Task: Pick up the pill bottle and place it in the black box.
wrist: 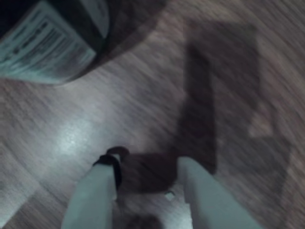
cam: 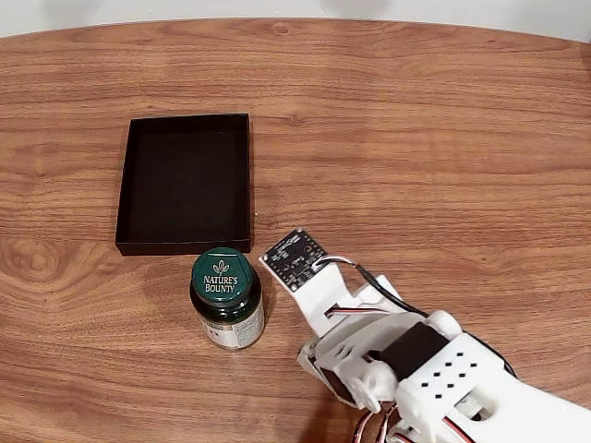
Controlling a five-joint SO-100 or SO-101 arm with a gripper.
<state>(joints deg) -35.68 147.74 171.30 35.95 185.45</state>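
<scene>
The pill bottle [cam: 227,300] stands upright on the wooden table, dark green with a green cap printed "Nature's Bounty". It sits just in front of the black box [cam: 185,242], a shallow tray with nothing in it. My white arm [cam: 434,369] reaches in from the bottom right, and its wrist circuit board [cam: 295,258] hangs just right of the bottle. In the wrist view my gripper [wrist: 148,162] is open over bare wood with nothing between its fingers. The bottle's pale label [wrist: 45,47] shows at the upper left, apart from the fingers.
The wooden table [cam: 425,138] stretches wide to the right of and behind the box. Red, black and white wires [cam: 369,281] loop along the arm.
</scene>
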